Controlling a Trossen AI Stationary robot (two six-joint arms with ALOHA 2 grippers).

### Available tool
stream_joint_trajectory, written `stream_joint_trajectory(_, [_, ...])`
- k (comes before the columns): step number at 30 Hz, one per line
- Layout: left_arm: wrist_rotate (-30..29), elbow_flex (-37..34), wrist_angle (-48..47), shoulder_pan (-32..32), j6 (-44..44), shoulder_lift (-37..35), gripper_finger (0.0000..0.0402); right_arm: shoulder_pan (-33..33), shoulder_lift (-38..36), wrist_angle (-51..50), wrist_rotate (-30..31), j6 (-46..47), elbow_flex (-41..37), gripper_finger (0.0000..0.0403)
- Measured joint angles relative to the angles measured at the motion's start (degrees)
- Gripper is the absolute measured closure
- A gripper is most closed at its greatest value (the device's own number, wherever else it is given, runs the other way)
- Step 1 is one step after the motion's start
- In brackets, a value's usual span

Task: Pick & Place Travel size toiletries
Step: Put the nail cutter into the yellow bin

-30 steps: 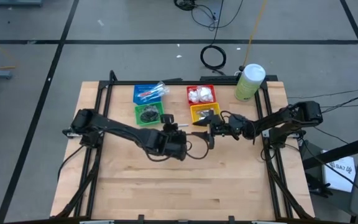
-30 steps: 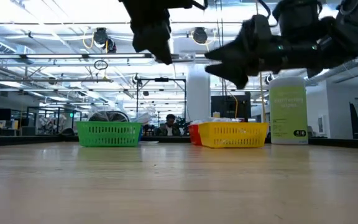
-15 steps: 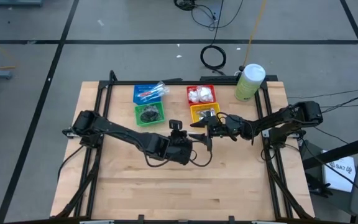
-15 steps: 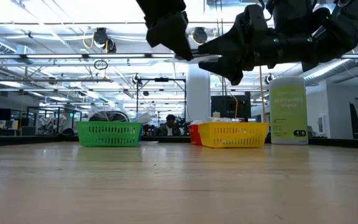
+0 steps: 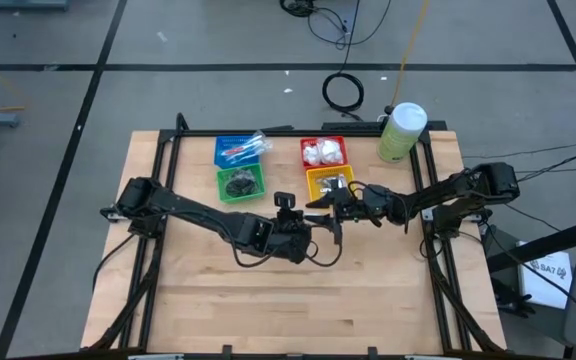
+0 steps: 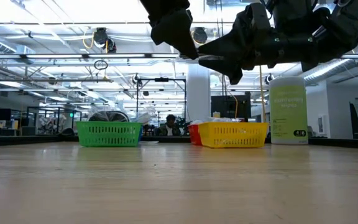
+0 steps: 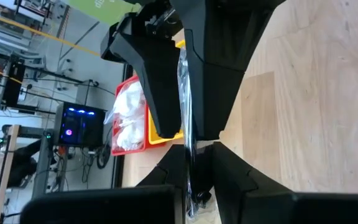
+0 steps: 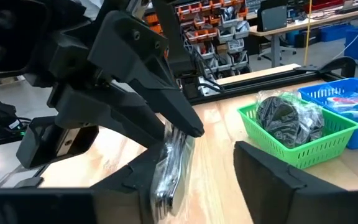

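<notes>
Handover, mid-air above the tabletop [image 5: 368, 290]: silver tube [image 8: 171, 163] held in the left hand [image 5: 320, 225] — right hand [image 5: 330, 204] closing around it. Position just beside the yellow basket [image 5: 324, 179], probably so the right hand can drop it there.

The high camera looks straight down on the whole table [image 5: 208, 310], with my left pincer [image 5: 313, 226] and right pincer [image 5: 320, 208] meeting tip to tip at its centre. The low camera sits at table-top height and faces level into the room, both pincers entering above the yellow basket [image 6: 234, 133]. Each wrist camera looks close along its own fingers at the opposite pincer; the left shares the yellow basket [image 7: 166, 135], the right the green basket [image 8: 303, 146].
</notes>
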Motion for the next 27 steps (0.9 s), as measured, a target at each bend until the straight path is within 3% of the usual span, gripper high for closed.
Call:
stream_joint_trajectory(12, [0.8,0.0,0.4,0.1,-0.6,0.0,0.0367,-0.1,0.0,0.9,-2.9,-2.7,0.0,0.0374])
stream_joint_trajectory(16, [2.6,0.0,0.4,0.4,-4.4,0.0,0.0351,-0.1,0.0,0.6,-3.0,-3.6,0.0,0.0386])
stream_joint_trajectory(22, [10.8,0.1,1.4,2.6,-12.6,0.0,0.0265,-0.1,0.0,0.4,-3.1,-4.0,0.0,0.0386])
stream_joint_trajectory(27, [18.9,0.5,1.7,2.8,-12.7,-1.6,0.0170,-0.5,0.0,-0.3,-4.0,-4.1,0.0,0.0386])
